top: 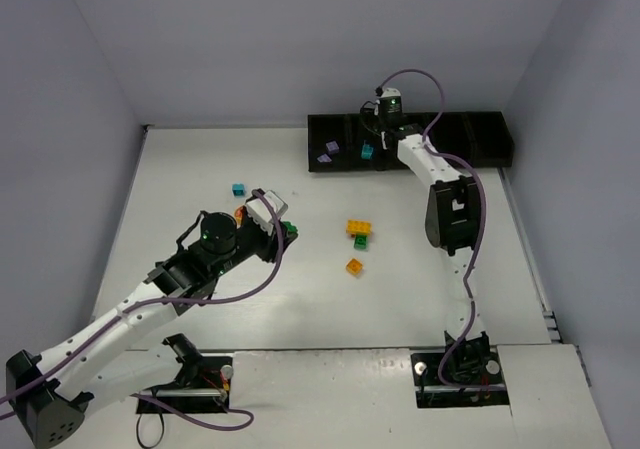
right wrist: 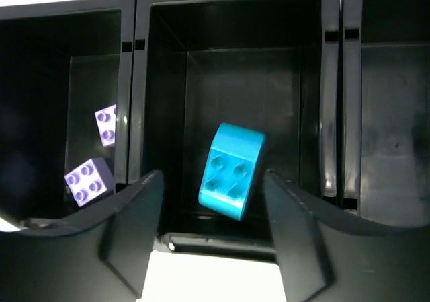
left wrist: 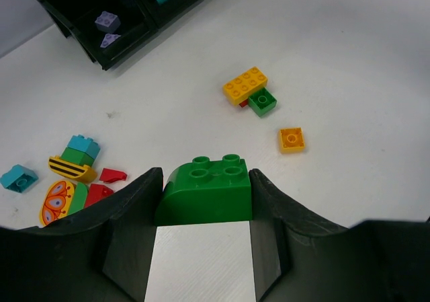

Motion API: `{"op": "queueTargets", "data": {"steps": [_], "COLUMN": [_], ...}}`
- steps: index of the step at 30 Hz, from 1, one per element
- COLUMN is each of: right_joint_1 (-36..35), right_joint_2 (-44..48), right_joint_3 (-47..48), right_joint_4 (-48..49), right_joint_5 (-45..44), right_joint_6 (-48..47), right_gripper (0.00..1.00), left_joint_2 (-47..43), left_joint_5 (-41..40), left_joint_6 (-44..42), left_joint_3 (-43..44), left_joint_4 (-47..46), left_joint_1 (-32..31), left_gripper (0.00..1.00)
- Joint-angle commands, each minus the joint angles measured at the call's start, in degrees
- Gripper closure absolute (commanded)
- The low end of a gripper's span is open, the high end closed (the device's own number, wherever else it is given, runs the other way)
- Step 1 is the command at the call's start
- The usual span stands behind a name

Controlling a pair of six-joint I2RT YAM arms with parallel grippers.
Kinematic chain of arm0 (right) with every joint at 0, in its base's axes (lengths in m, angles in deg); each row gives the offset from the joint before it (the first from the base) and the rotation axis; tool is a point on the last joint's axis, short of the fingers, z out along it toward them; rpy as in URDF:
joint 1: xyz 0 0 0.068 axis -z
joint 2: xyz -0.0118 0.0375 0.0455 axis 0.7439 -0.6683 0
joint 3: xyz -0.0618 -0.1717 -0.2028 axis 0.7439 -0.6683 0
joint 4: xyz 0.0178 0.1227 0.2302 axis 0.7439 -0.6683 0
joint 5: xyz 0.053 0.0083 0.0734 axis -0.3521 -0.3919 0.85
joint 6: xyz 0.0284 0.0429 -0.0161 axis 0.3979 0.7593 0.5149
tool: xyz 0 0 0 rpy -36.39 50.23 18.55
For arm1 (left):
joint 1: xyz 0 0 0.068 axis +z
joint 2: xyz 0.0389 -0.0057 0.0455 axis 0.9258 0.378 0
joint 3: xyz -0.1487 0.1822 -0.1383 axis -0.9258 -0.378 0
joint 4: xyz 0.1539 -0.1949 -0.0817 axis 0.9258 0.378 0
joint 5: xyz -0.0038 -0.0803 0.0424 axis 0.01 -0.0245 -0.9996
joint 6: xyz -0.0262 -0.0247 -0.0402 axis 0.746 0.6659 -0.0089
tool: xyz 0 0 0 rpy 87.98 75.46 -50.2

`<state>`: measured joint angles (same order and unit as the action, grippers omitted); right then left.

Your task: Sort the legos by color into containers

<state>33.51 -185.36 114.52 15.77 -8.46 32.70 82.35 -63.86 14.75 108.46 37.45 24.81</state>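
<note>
Although most bricks lie farther off, a small orange square brick (top: 354, 266) sits alone on the white worktop (top: 200, 169), nearest the arm bases. Just beyond it, a small green brick (top: 360, 242) touches the near side of a yellow-orange eight-stud brick (top: 359, 227). To their left, the left end effector (left wrist: 205, 174) is clamped on a green rounded four-stud brick (left wrist: 205, 194), a finger pressed to each side. Left of that grip lies a loose cluster of red, green, teal and striped yellow pieces (left wrist: 77, 157), with a lone teal brick (top: 238, 189) farther back. At the far edge, the right end effector (right wrist: 213, 177) hangs spread wide over the black divided tray (top: 490, 139). A teal rounded brick (right wrist: 230, 171) drops tilted into the bin below, between the fingers and clear of the one on its left. Two lilac bricks (right wrist: 88, 181) lie in the next bin to the left.
</note>
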Motion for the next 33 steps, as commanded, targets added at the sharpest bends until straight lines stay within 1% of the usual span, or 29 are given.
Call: {"op": "queueTargets", "data": {"steps": [1,3,4,5,6,8,9,10,11,13,14,15,16,17,20,22,23,26,33], "right_joint_1": [0.57,0.57,0.57,0.57,0.57,0.48,0.48,0.14,-0.04,-1.09,-1.45,-1.89,-2.85,-3.55,-6.80,-8.56,-10.31,-12.60,-15.86], "right_joint_2": [2.81,4.90,6.40,8.07,12.70,17.64,22.36,24.67,28.52,33.28,34.70,36.02,38.38,39.45,42.88,44.55,44.91,46.14,48.51], "right_joint_3": [4.69,3.47,2.59,1.19,-3.09,-7.85,-12.40,-14.45,-18.21,-21.31,-22.89,-25.86,-27.29,-29.91,-33.09,-35.20,-35.82,-37.75,-40.66], "right_joint_4": [3.30,3.13,2.96,2.69,2.69,2.69,2.60,2.51,2.34,1.38,1.20,0.85,0.84,0.76,0.76,0.58,0.58,0.32,-0.03], "right_joint_5": [-0.94,0.29,1.60,3.09,6.94,12.66,20.08,24.33,32.03,38.93,41.75,47.00,49.40,52.56,55.75,56.72,56.89,56.72,55.23], "right_joint_6": [-1.32,-1.41,-1.50,-1.41,-0.89,-0.10,0.60,1.57,2.01,3.24,3.77,4.65,5.00,5.44,5.88,5.89,5.80,5.89,5.89], "right_gripper": [0.37,0.30,0.30,0.30,0.34,0.38,0.40,0.40,0.40,0.39,0.37,0.35,0.34,0.31,0.25,0.23,0.23,0.23,0.23], "left_joint_2": [-0.67,-0.40,-0.31,-0.14,0.30,0.65,0.91,1.09,1.44,1.97,2.67,3.11,3.55,4.25,5.39,5.66,5.92,6.19,7.16], "left_joint_5": [1.23,1.76,2.02,2.55,2.90,3.86,4.04,4.22,4.57,4.92,5.18,5.45,5.63,6.32,7.21,7.65,7.74,7.91,7.56], "left_joint_6": [-1.47,-1.47,-3.30,-3.84,-4.20,-5.16,-5.60,-6.04,-7.00,-8.58,-9.20,-9.73,-10.43,-10.87,-11.58,-11.85,-11.93,-12.11,-12.37], "left_joint_3": [1.14,1.41,1.58,1.67,1.76,1.76,1.76,1.76,1.76,2.28,2.55,2.90,3.34,3.95,5.18,5.63,5.80,6.59,7.56], "left_joint_4": [-0.98,-0.98,-1.16,-1.16,-1.16,-1.42,-1.51,-2.12,-2.30,-2.30,-2.30,-2.30,-2.30,-2.30,-2.30,-4.32,-4.41,-4.67,-5.46], "left_joint_1": [0.53,0.53,0.53,0.53,0.53,0.53,0.53,0.53,0.53,0.62,0.62,0.62,0.62,0.62,0.71,0.71,0.71,0.71,0.71], "left_gripper": [1.00,1.00,1.00,1.00,1.00,1.00,0.99,0.99,0.99,0.99,0.99,0.99,0.99,0.99,0.99,0.99,0.99,0.99,0.99]}}
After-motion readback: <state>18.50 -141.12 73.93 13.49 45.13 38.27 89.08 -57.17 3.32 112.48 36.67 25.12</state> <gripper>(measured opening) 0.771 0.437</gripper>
